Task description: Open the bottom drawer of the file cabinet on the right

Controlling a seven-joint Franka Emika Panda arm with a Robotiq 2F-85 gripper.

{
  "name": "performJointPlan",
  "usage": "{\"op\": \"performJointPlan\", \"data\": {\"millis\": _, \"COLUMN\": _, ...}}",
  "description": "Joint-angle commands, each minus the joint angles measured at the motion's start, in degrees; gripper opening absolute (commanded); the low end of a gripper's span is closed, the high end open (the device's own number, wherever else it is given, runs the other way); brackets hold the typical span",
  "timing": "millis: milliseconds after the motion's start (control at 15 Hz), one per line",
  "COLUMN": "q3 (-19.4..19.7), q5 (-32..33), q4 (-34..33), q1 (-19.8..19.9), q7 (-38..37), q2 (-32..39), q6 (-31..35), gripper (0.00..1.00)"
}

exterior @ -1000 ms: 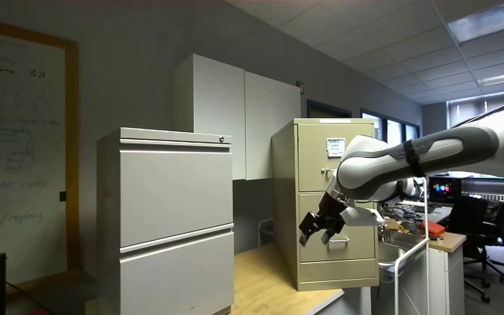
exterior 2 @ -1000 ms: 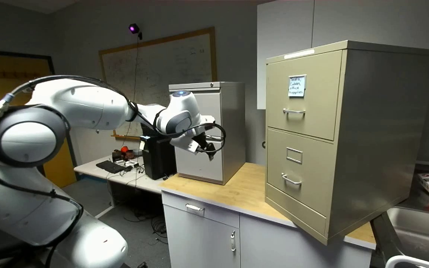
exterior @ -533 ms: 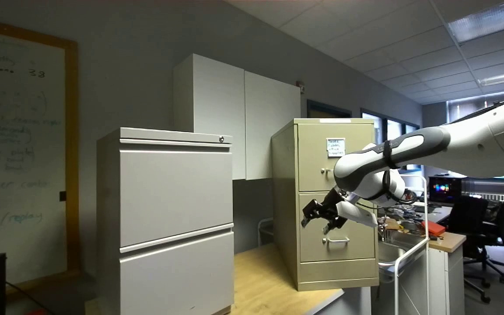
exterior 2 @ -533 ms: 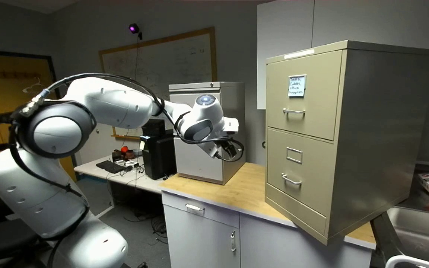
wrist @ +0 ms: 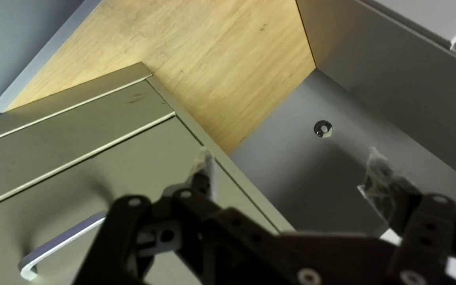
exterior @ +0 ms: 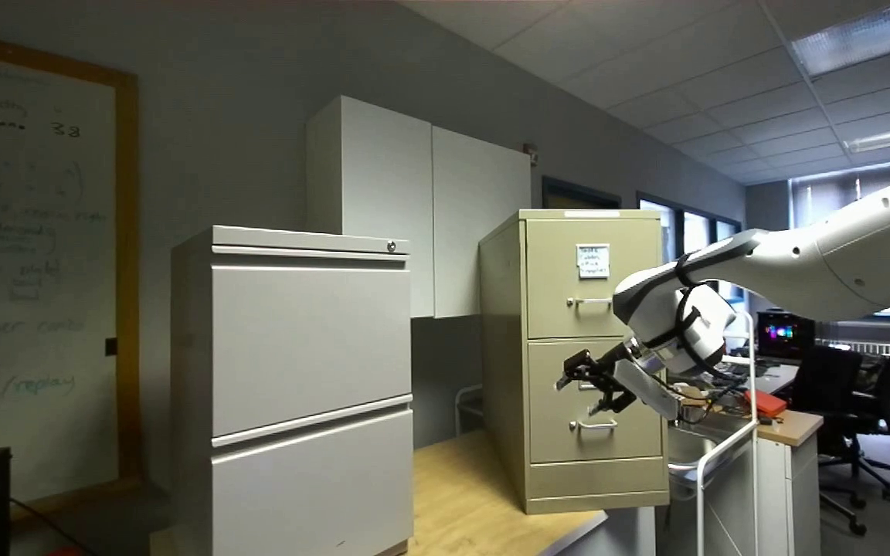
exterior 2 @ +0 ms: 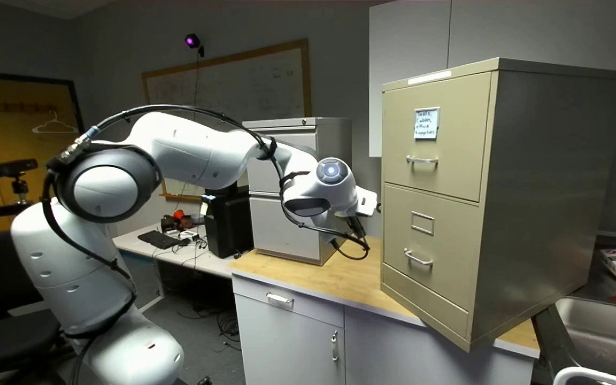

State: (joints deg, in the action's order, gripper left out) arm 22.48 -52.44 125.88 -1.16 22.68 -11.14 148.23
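While hovering before the file cabinet (exterior: 504,363) in an exterior view, holding fingers (exterior: 580,366) apart, partly hiding the bottom drawer (exterior: 557,434) below the upper drawer (exterior: 555,278). In an exterior view, showing only darkly beside black cable (exterior 2: 335,232). In the wrist view, covering one end of the handle (wrist: 62,240).

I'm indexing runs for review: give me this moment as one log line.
gripper: open, holding nothing | bottom drawer: shut | its handle: outside the jaws | upper drawer: shut | file cabinet: upright on counter
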Motion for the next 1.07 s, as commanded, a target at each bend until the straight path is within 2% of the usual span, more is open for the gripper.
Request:
{"op": "performJointPlan", "data": {"millis": 0, "q3": 3.91, "q5": -11.68, "q4": -2.65, "q1": -0.63, "q7": 7.59, "q2": 3.67, "q6": -1.24, "gripper": 1.00}}
{"op": "performJointPlan", "data": {"millis": 400, "q3": 8.53, "q5": -34.09, "q4": -4.72, "q1": 0.68, "q7": 22.31, "q2": 12.86, "q6": -6.49, "gripper": 1.00}}
{"op": "performJointPlan", "data": {"millis": 467, "q3": 3.22, "q5": -37.04, "q4": -5.41, "q1": 6.78, "q7": 23.65, "q2": 14.88, "q6": -8.17, "gripper": 1.00}}
{"op": "performJointPlan", "data": {"millis": 667, "q3": 0.59, "q5": -43.59, "q4": -7.48, "q1": 11.29, "q7": 26.52, "q2": 19.61, "q6": -11.72, "gripper": 1.00}}
{"op": "performJointPlan", "data": {"millis": 1000, "q3": -0.94, "q5": -47.48, "q4": -10.01, "q1": 16.59, "q7": 26.73, "q2": 23.90, "q6": -12.91, "gripper": 1.00}}
